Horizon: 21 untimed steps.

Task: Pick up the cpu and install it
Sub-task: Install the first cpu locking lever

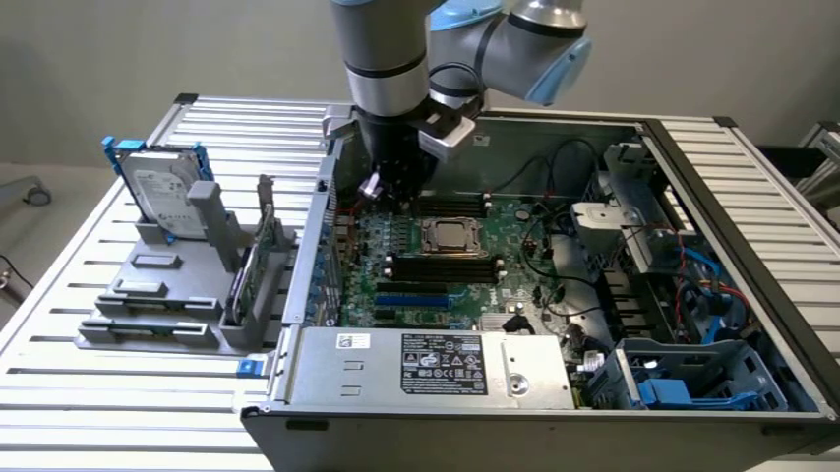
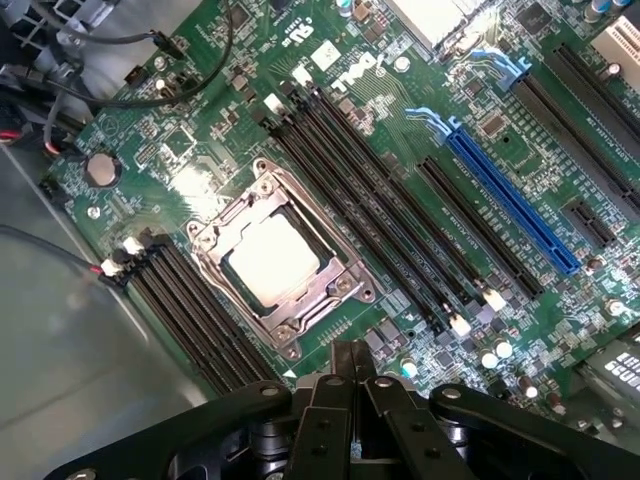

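Ribbed metal slats form the table (image 1: 79, 324) under an open computer case (image 1: 735, 197). Within, the cpu (image 2: 275, 258), a flat square with a silvery top, sits in the green motherboard's (image 2: 200, 90) steel-framed socket. At its eleven o'clock in the exterior view, the black end effector (image 2: 352, 362) hangs with fingers together, empty.

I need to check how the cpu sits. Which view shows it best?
The wrist view: the cpu appears large, lying inside its metal socket frame. The exterior view shows the same cpu small, mid-motherboard.

Ext cam high, angled down; wrist cam close over shared motherboard (image 1: 453, 261).
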Each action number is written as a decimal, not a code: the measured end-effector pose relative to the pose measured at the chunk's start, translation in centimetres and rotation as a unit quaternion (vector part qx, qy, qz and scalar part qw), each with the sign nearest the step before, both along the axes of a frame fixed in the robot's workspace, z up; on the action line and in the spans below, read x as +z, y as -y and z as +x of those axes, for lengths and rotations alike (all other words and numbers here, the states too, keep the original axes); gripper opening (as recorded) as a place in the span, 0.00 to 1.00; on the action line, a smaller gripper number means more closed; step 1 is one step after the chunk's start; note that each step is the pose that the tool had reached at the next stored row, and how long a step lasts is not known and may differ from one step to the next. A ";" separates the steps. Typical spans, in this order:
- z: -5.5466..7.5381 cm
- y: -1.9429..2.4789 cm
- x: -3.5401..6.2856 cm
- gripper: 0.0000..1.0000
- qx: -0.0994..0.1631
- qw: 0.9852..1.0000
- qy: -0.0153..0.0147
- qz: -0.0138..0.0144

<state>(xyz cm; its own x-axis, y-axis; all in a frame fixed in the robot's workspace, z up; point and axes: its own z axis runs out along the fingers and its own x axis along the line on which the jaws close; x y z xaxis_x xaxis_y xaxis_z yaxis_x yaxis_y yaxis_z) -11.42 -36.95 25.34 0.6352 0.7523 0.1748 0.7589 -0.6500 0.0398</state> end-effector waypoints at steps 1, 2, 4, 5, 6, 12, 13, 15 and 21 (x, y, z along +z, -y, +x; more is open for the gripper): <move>0.0 -0.03 0.10 0.11 0.004 1.000 0.000 -0.001; 0.0 -0.06 0.19 0.11 0.008 1.000 0.000 -0.003; 0.0 -0.12 0.38 0.11 0.015 1.000 0.000 -0.005; 0.0 -0.15 0.47 0.11 0.019 1.000 0.000 -0.007; 0.0 -0.19 0.56 0.11 0.022 1.000 0.000 -0.008; 0.0 -0.44 1.04 0.11 0.044 0.999 0.000 -0.017; 0.0 -0.46 1.12 0.11 0.048 0.999 0.000 -0.018; 0.0 -0.49 1.28 0.11 0.056 0.998 0.000 -0.021; 0.0 -0.54 1.55 0.11 0.082 0.996 0.000 -0.032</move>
<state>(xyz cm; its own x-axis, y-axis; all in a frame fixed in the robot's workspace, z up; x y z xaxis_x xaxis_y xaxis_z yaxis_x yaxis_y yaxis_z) -11.42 -36.41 26.89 0.5027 0.8557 0.1226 0.8548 -0.5132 0.0776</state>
